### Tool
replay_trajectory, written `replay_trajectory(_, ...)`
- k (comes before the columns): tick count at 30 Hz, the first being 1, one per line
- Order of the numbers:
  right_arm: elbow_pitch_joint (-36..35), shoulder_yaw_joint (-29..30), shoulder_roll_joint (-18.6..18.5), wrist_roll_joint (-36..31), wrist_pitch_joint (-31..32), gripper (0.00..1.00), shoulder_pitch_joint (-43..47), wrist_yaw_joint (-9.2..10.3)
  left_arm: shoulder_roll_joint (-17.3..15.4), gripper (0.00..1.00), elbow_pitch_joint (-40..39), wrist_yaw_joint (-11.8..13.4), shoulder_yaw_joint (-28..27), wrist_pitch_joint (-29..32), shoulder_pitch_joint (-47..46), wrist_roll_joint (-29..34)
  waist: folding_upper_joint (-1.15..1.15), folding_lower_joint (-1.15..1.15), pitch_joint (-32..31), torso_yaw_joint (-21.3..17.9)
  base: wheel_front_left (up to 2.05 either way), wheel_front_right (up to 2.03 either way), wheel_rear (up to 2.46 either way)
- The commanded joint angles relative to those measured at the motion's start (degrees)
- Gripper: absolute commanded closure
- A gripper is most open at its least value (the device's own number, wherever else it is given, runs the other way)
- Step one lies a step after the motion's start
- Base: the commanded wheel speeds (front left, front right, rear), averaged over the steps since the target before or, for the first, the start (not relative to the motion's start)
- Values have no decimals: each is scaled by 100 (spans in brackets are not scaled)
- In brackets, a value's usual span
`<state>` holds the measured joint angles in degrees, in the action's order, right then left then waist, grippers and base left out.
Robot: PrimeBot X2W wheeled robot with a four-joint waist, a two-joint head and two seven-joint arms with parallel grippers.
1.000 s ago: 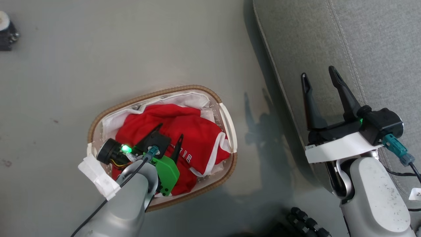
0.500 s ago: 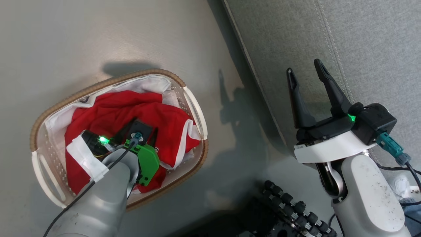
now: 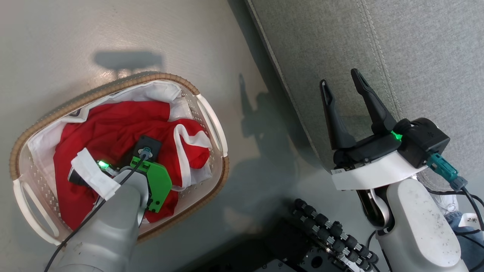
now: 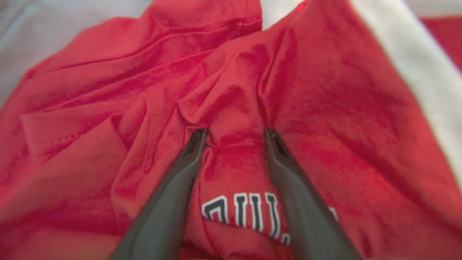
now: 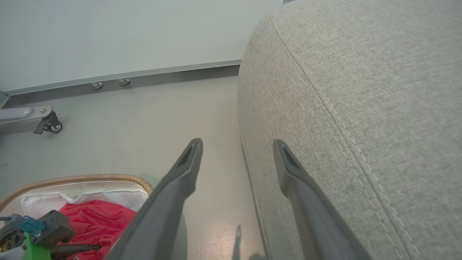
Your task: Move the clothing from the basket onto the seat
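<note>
Basket [image 3: 113,86]: It sits on the floor [image 3: 113,30], at 8 o'clock in the head view. It has a brown rim, white handles and a white cloth [image 3: 159,90] inside.
Clothes [image 3: 109,124]: They are red with white trim. They lie bunched up inside the basket.
Left arm [image 3: 109,226]: It is grey and comes in from 7 o'clock. It reaches down over the middle of the clothes.
Left tool [image 4: 234,135]: It is down in the basket, on the clothes. Its two fingers are apart. Both tips push into the red cloth, and a bump of cloth sits between them. Dark letters [image 4: 245,213] with white edges show between the fingers, nearer the wrist. A white stripe [image 4: 408,72] runs at 2 o'clock in the left wrist view.
Right tool [image 3: 339,77]: It is at 4 o'clock in the head view, up in the air by the edge of the seat. Its fingers are spread wide, with nothing between them. They point to about 12 o'clock.
Seat [image 3: 416,56]: It is big and grey, with stitched lines, at 1 o'clock. It is near the basket and does not touch it. A strip of floor lies between them.
</note>
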<state>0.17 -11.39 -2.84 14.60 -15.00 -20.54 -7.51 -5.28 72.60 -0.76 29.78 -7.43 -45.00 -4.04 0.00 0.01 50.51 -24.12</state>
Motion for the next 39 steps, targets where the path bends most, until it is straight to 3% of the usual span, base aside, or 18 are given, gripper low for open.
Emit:
replay_trajectory(1,-1,0,-9,12,-28,0,-42,4,-3,95,32,-5,23,28,-70,-57,0,-1,-9,12,0,0,0)
replay_trajectory(2,14,4,-9,7,-28,0,-45,4,17,100,37,-24,37,38,-70,-65,0,-1,-20,21,0,0,0)
replay_trajectory(12,136,96,-10,-71,-28,0,-57,4,169,100,-2,-177,155,-245,-16,-172,0,-1,-352,206,0,0,0)
replay_trajectory(22,313,420,-12,-387,-28,0,163,4,234,100,-413,-345,401,-694,239,-314,0,-1,-1153,608,0,0,0)
replay_trajectory(28,400,632,-14,-656,-28,0,352,4,237,100,-1127,-420,601,-785,545,-589,0,-1,-1791,939,0,0,0)
replay_trajectory(39,555,994,-16,-1089,-28,0,899,4,239,100,-3004,-329,555,-772,1273,-822,0,-1,-2979,1527,0,0,0)
